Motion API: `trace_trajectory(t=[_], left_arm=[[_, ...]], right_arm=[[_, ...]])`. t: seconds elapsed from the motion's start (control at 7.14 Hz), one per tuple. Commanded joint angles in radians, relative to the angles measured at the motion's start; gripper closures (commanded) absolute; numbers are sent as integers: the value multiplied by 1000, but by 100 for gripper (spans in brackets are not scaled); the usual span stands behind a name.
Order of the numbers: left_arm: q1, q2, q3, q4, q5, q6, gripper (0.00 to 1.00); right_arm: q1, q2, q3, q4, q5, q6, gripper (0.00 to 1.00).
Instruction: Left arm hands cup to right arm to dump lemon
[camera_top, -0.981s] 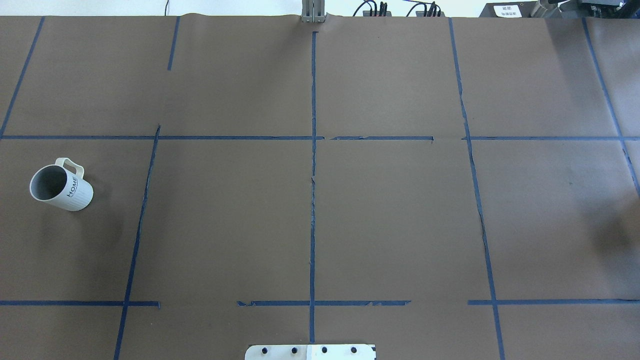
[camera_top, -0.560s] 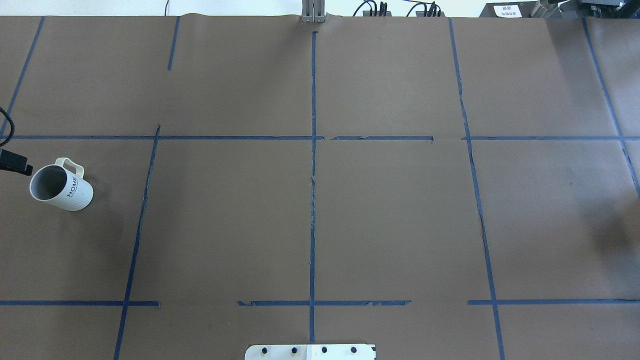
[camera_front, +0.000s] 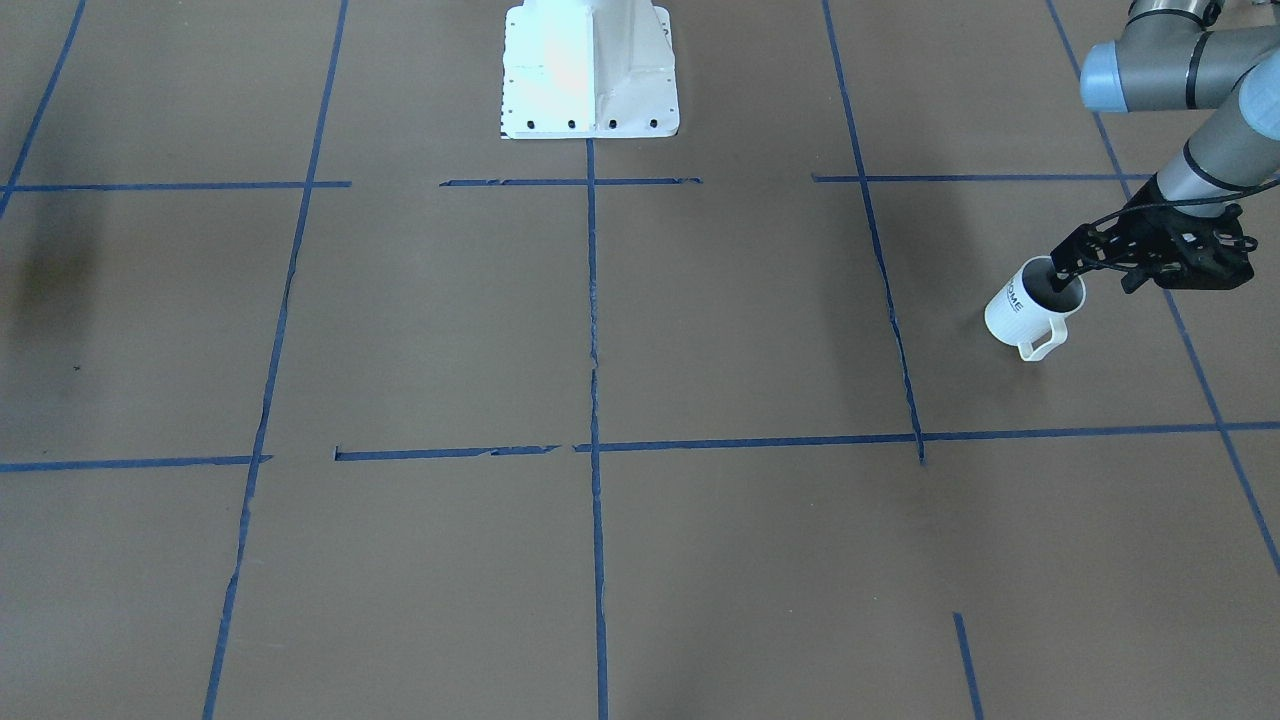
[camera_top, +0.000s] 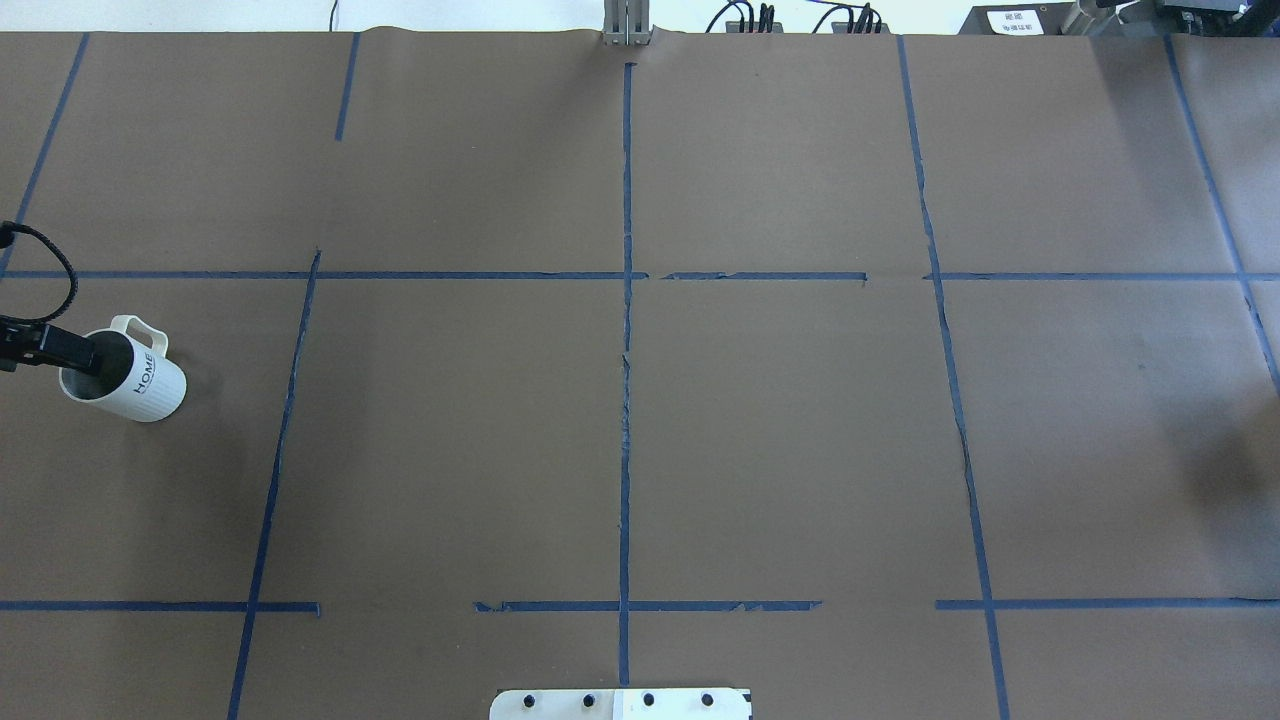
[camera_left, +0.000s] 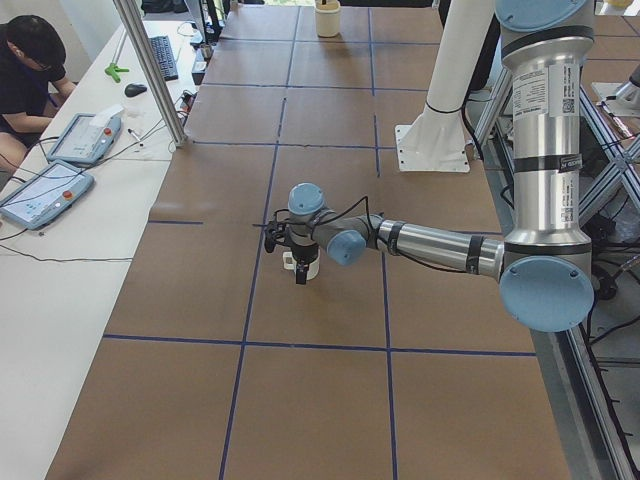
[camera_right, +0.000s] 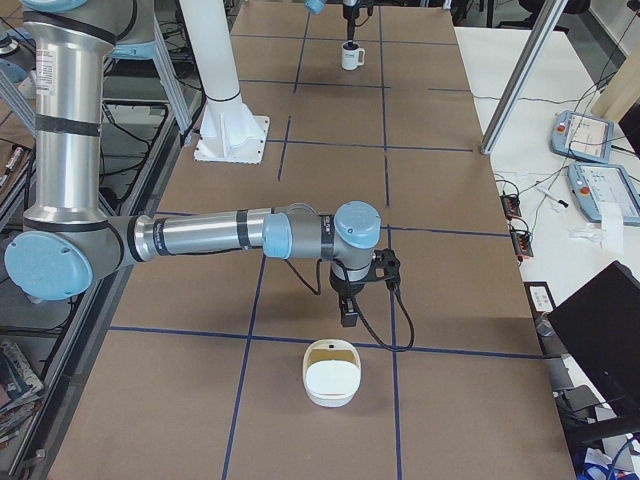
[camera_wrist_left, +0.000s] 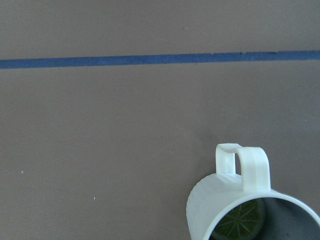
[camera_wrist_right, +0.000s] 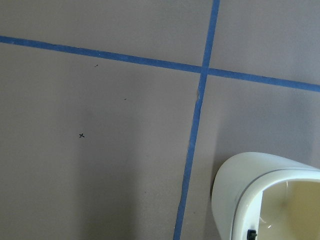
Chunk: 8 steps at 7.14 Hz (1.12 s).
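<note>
The white ribbed "HOME" cup (camera_top: 140, 385) stands upright at the table's far left, on the right in the front view (camera_front: 1022, 310). The left wrist view shows the cup (camera_wrist_left: 227, 205) with its handle and a green-yellow lemon slice (camera_wrist_left: 241, 221) in it. My left gripper (camera_front: 1092, 281) is open, pointing down at the cup. One finger (camera_top: 72, 349) is over the cup's mouth, the other outside the rim. My right gripper (camera_right: 346, 312) hangs over the table beside a white oval bowl (camera_right: 331, 373). I cannot tell whether it is open or shut.
The white bowl (camera_wrist_right: 260, 197) lies near the table's right end. The robot's white base (camera_front: 590, 70) stands at mid table edge. Blue tape lines cross the brown table. An operator (camera_left: 30, 60) sits at a side desk with tablets.
My left gripper has come in from the left edge and its finger now reaches over the cup's mouth. The cup has not moved.
</note>
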Motion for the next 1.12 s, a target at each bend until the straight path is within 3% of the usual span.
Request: trace_trajectory(t=[0.0, 0.56, 0.84, 0.98], left_arm=[[5, -14, 17, 3, -10, 0, 85], [-6, -16, -23, 9, -11, 1, 100], [-91, -26, -37, 32, -11, 1, 100], [-95, -99, -40, 124, -10, -6, 100]], right_arm=[[0, 0, 1, 0, 0, 0, 0], [-1, 2, -3, 2, 0, -2, 0], [0, -2, -6, 59, 0, 0, 0], [-1, 0, -6, 105, -2, 0, 0]])
